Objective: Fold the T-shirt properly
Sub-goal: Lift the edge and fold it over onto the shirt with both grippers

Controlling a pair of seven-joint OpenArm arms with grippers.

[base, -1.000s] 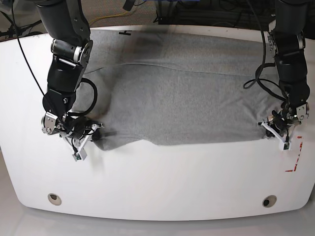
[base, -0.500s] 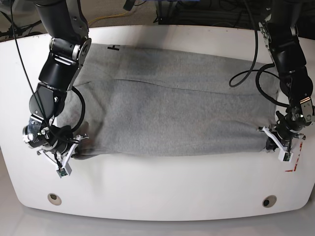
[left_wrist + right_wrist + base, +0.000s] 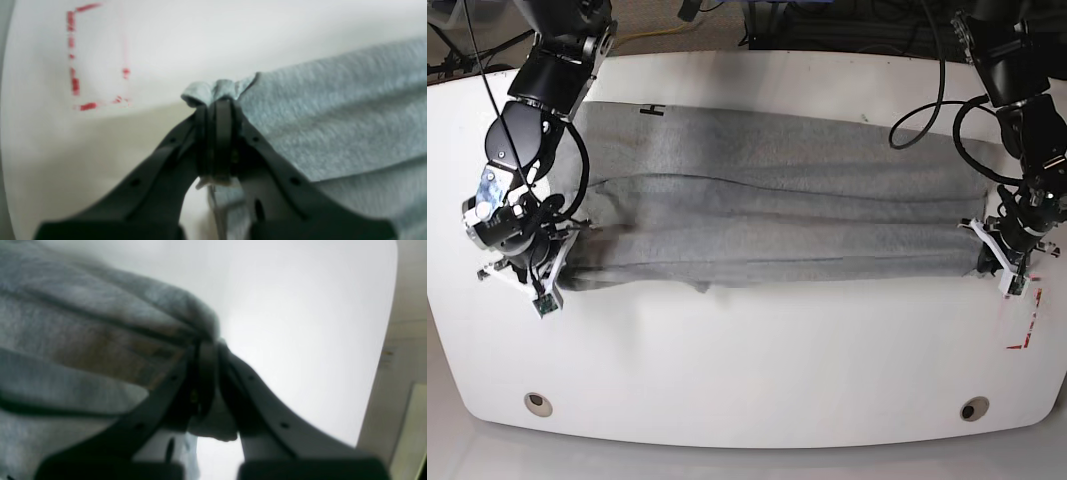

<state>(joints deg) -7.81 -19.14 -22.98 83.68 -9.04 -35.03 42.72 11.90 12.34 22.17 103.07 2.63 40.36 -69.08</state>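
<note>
The T-shirt (image 3: 767, 205) lies stretched in a long band across the middle of the white table (image 3: 747, 360), from left to right in the base view. The left gripper (image 3: 1005, 268), at right, has its fingers clamped on a bunched corner. The right gripper (image 3: 545, 278), at left, seems clamped on the other end, though that wrist view is blurred.
</note>
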